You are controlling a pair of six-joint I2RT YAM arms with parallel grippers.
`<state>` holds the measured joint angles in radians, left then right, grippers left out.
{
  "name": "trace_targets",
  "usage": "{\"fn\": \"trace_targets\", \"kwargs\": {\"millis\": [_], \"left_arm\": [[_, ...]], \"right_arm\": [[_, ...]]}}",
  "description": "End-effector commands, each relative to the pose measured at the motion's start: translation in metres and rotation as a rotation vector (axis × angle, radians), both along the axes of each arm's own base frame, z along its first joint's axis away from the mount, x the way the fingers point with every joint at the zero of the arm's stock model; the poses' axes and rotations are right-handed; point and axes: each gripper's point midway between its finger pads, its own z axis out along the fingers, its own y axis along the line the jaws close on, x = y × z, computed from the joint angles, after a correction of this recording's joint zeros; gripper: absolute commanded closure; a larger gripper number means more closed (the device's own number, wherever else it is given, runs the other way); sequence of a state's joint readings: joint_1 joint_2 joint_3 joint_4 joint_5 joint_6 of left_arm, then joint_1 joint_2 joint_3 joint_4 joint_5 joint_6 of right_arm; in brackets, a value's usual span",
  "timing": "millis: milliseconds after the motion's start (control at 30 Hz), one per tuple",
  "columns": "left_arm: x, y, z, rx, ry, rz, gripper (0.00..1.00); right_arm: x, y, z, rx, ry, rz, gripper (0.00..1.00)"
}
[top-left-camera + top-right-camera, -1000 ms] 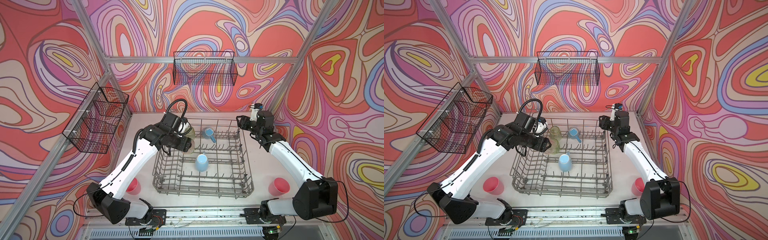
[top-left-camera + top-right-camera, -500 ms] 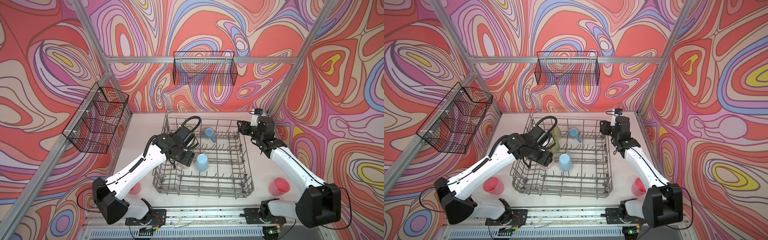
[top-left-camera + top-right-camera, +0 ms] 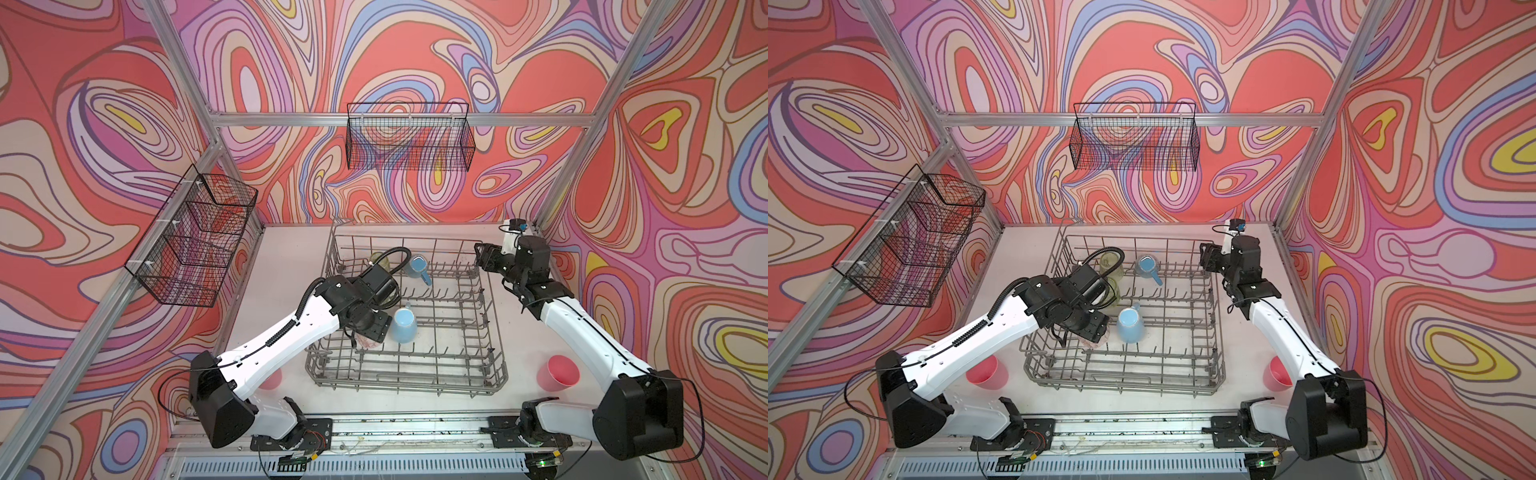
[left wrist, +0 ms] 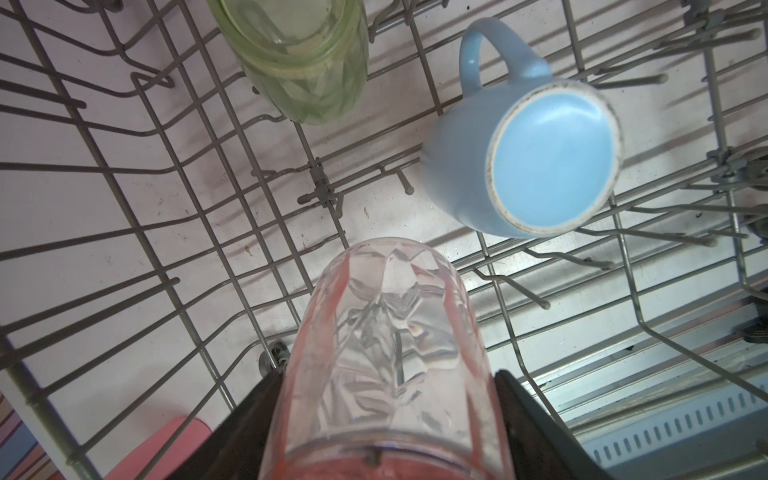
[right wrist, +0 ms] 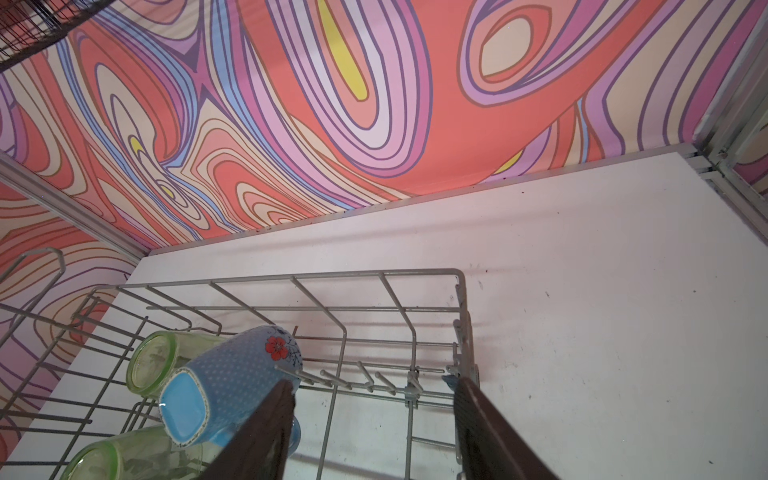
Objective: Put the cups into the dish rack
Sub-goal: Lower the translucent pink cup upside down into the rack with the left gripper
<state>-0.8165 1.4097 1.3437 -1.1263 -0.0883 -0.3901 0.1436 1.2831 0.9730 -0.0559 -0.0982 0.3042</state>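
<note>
Dish rack sits in the middle of the table in both top views; flowered blue mug at its far middle, plain blue mug bottom-up in the centre, far green tumbler and near green tumbler at the far left, all right where they were a second ago; big change is the left gripper, which was up by the far-left corner and has come nearer and down into the rack's left-middle, just left of the plain blue mug, clamped on the pink tumbler; left pink cup, half under the left arm, and right pink cup are still out on the table beside the near corners; right gripper hangs at the far-right rim, barely shifted.

Left wrist view: black fingers hug both sides of the pink tumbler; can't tell if it touches the wires; plain blue mug and a green tumbler sit beyond it.

Right wrist view: right gripper jaws spread wide, nothing between them, above the dish rack's far-right corner; flowered blue mug leans beside both green tumblers.
</note>
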Motion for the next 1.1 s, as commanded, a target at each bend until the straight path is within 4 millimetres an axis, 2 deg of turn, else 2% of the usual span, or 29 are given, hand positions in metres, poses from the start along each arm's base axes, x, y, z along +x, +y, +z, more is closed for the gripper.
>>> {"fn": "trace_targets", "kwargs": {"millis": [0, 733, 1067], "left_arm": [[-0.006, 0.006, -0.011, 0.049, 0.031, 0.015, 0.48], [-0.016, -0.017, -0.047, 0.053, 0.084, -0.027, 0.48], [-0.016, -0.029, -0.054, -0.005, 0.084, -0.038, 0.48]], "right_arm": [[-0.004, 0.002, 0.005, -0.001, -0.025, 0.014, 0.36], [-0.004, 0.004, -0.001, 0.003, -0.013, 0.025, 0.37], [-0.002, 0.007, -0.005, 0.005, -0.001, 0.035, 0.37]]}}
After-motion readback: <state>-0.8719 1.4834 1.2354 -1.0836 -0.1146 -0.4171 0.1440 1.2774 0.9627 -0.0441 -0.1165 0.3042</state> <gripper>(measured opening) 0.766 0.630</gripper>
